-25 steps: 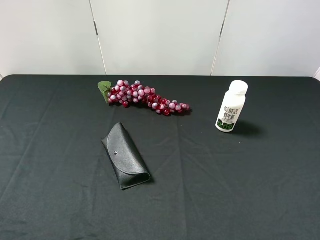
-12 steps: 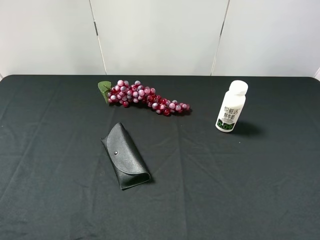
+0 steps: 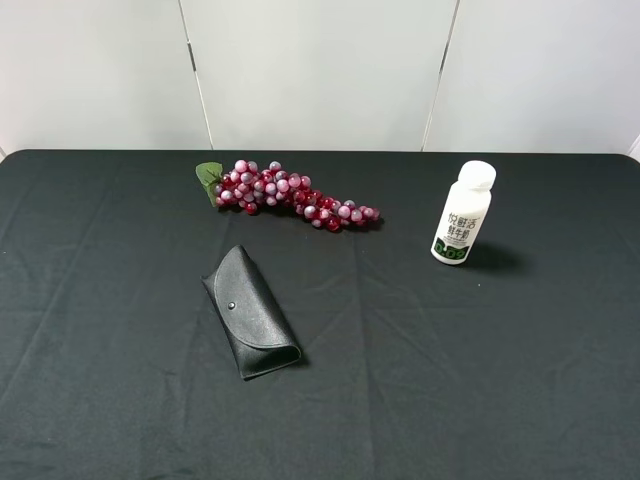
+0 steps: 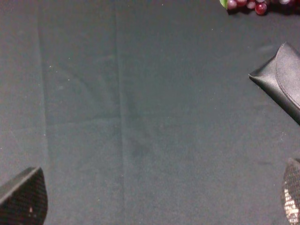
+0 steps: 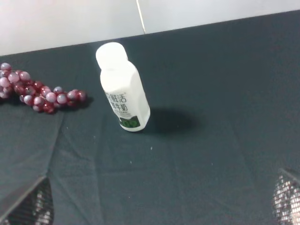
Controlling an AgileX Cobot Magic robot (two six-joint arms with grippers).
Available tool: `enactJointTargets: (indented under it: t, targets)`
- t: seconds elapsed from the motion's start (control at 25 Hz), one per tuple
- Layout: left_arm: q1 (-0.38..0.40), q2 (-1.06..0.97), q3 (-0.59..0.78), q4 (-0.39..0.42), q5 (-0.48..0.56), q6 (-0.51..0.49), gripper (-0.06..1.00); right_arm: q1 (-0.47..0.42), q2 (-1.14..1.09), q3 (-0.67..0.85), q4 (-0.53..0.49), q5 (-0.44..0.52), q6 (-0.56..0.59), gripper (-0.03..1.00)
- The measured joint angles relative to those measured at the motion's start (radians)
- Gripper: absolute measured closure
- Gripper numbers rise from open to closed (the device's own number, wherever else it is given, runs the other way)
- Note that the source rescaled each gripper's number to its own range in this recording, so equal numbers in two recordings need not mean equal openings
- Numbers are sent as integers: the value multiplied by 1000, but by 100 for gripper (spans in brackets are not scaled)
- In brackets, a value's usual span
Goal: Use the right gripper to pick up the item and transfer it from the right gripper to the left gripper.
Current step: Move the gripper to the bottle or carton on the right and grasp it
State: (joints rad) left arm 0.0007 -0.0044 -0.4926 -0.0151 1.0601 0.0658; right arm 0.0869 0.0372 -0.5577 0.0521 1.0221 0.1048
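The item, a small white bottle [image 3: 463, 213] with a white cap and a green band, stands upright on the black cloth at the back right. It also shows in the right wrist view [image 5: 123, 95], ahead of the right gripper [image 5: 157, 204], whose fingertips [image 5: 29, 206] stand wide apart and hold nothing. The left gripper [image 4: 158, 199] is also open and empty over bare cloth, with its fingertips [image 4: 24, 199] at the frame corners. Neither arm shows in the exterior high view.
A red grape bunch [image 3: 290, 195] with a green leaf lies at the back centre, left of the bottle. A black glasses case [image 3: 250, 311] lies left of centre and shows at the edge of the left wrist view [image 4: 281, 79]. White wall panels stand behind the table.
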Motion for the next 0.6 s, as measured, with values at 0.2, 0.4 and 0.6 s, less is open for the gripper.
enactJointTargets:
  t: [0.2,0.4,0.6]
  targets:
    - [0,0,0,0,0,0,-6,0,215,-136,0,13,0,-3]
    - [0,0,0,0,0,0,-6,0,479,-313,0,41,-17,-3]
    - [0,0,0,0,0,0,-6,0,722,-497,0,89,-97,-3]
